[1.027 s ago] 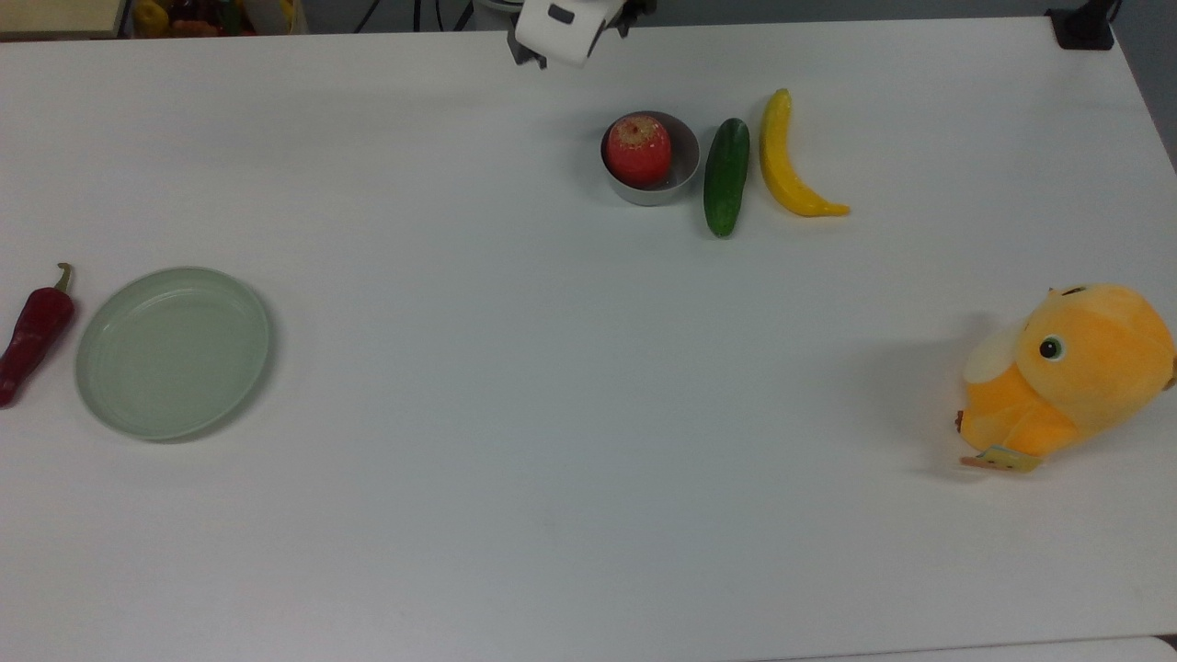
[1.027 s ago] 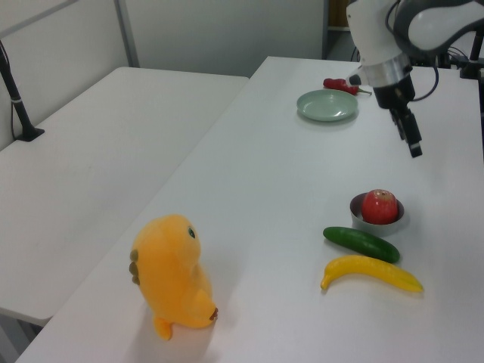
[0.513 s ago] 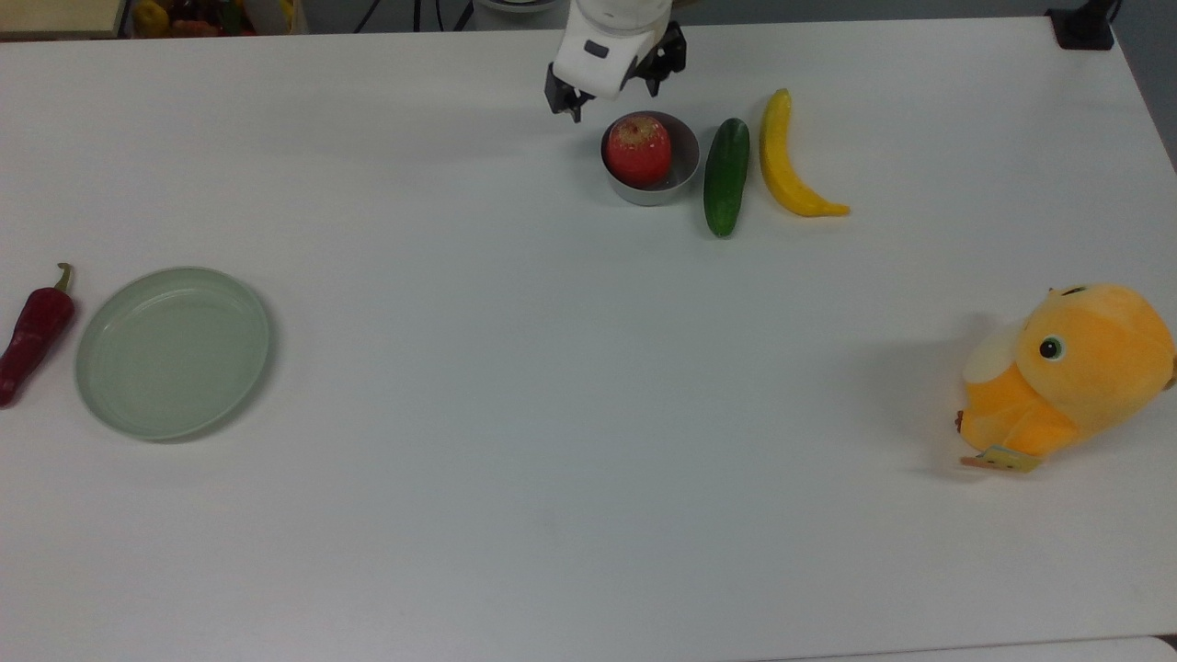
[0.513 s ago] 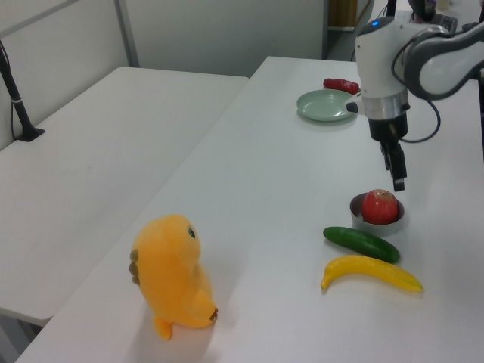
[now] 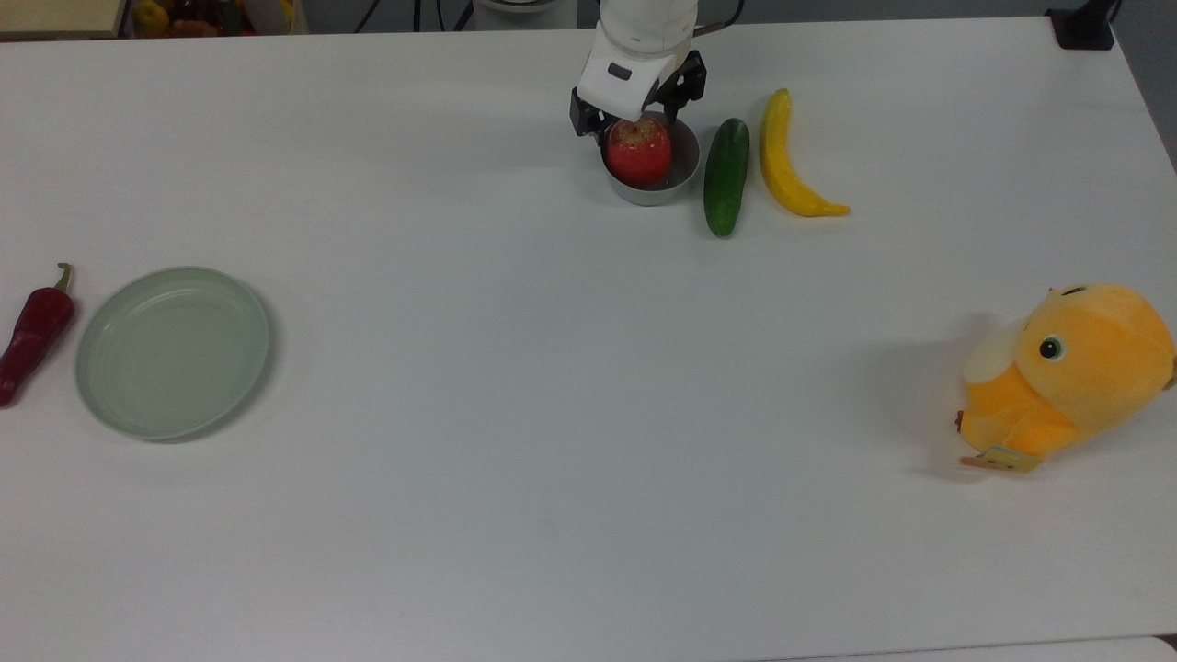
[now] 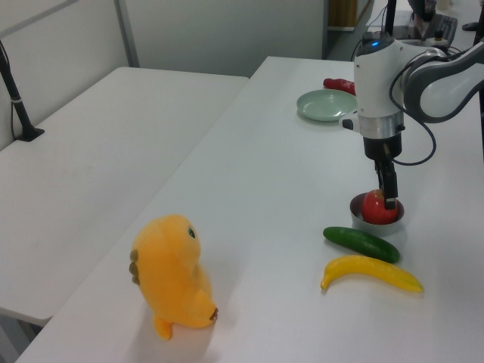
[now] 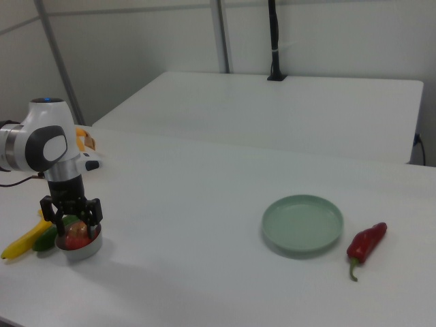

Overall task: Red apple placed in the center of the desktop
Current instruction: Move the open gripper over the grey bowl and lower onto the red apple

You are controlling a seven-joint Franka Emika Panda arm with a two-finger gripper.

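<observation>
The red apple point(image 5: 639, 154) sits in a small grey metal bowl point(image 5: 679, 179) near the far edge of the white desktop point(image 5: 552, 414), right of the middle in the top view. My gripper point(image 5: 634, 115) hangs directly over the apple and is open. Its two black fingers point(image 7: 49, 211) stand on either side of the fruit with gaps showing. In the left view the gripper point(image 6: 389, 195) reaches down to the apple point(image 6: 374, 208). In the right view the apple point(image 7: 77, 234) lies between the fingertips inside the bowl point(image 7: 80, 248).
A green cucumber point(image 5: 726, 176) and a yellow banana point(image 5: 786, 161) lie just to the bowl's right in the top view. An orange plush toy point(image 5: 1067, 372) stands at the right edge. A pale green plate point(image 5: 173, 352) and a dark red chili point(image 5: 32, 336) lie at the left.
The gripper has come from the table's far edge toward the bowl and lowered, so its open fingers now flank the apple. Nothing else has moved.
</observation>
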